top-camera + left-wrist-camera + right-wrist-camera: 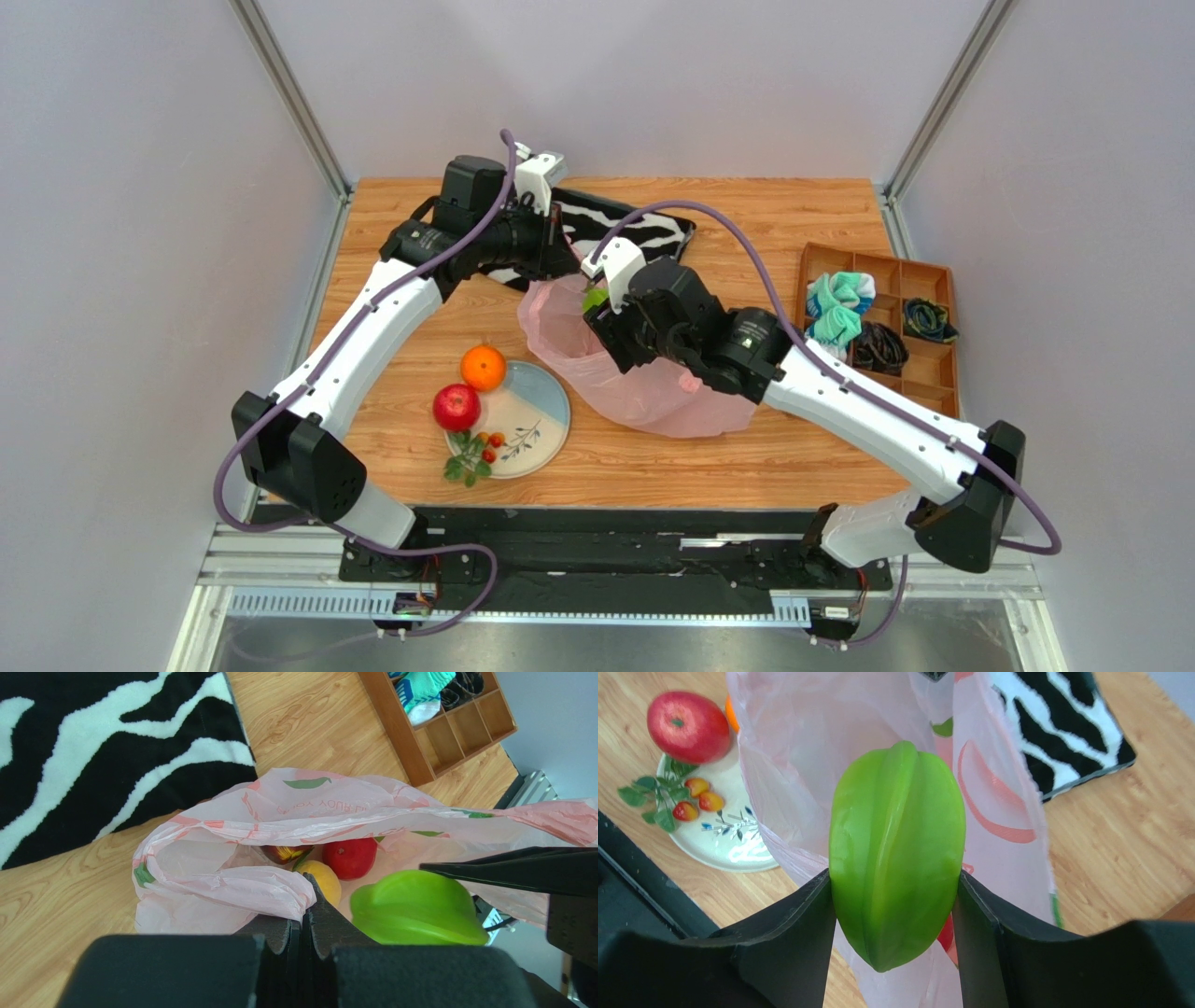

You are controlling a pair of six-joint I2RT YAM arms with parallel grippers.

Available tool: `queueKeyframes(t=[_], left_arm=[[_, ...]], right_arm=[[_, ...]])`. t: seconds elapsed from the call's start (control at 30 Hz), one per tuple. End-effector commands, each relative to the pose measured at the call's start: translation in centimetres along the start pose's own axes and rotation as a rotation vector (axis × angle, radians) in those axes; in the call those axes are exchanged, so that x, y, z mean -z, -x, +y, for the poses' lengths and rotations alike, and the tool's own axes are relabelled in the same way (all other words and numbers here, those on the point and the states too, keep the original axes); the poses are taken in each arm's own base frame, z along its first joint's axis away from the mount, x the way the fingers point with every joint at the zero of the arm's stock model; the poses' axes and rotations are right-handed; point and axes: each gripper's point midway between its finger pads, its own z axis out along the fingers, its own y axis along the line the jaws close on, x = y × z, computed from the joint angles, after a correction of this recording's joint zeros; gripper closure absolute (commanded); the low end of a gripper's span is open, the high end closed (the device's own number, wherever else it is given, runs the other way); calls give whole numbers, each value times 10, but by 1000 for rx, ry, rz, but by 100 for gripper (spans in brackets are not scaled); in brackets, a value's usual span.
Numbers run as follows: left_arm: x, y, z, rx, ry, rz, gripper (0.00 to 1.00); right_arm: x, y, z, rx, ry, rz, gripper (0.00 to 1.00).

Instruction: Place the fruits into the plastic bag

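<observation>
I count seven fruits, namely one orange [483, 367], one red apple [455, 408], one leafy berry sprig [474, 457], one green ridged one [897, 854], one red one [350, 857], one yellow-orange one [324, 880] and one half-hidden dark maroon one [281, 854], plus one pink plastic bag [659, 395], one plate [543, 406], one zebra-striped pouch [105, 749] and one wooden divided tray [929, 370].

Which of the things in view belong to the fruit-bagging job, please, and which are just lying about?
Job:
- plastic bag, its rim pinched by the left gripper
- green ridged fruit in the right gripper
- red fruit and yellow fruit inside the bag
- orange, red apple, berry sprig, not yet bagged

Lying about:
- plate
- zebra-striped pouch
- wooden tray
</observation>
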Motion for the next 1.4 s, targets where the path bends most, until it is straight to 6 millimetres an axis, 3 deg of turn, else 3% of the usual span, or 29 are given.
queueKeyframes(t=[0.0, 0.4, 0.57, 0.67, 0.9, 1.13, 1.23, 1.37], left_arm=[[12, 10, -8, -28, -17, -35, 100], [14, 11, -9, -33, -19, -40, 100], [14, 11, -8, -33, -15, -42, 100], [14, 11, -9, -32, -16, -42, 100], [15, 12, -8, -36, -9, -45, 100], [17, 13, -5, -43, 9, -49, 100], [17, 13, -6, -44, 7, -51, 100], [16, 12, -7, -37, -2, -48, 100]], right_arm=[[-5, 17, 0, -54, 56, 2, 64], [-52, 12, -18, -67, 13, 84, 64], [-65, -9, -24, -64, -41, 142, 64], [-64, -24, -28, -66, -75, 171, 64], [-58, -79, -35, -90, -142, 283, 64], [-47, -114, -43, -138, -220, 363, 63], [-44, -122, -47, -171, -238, 373, 60], [-44, -127, -46, -200, -228, 380, 48]])
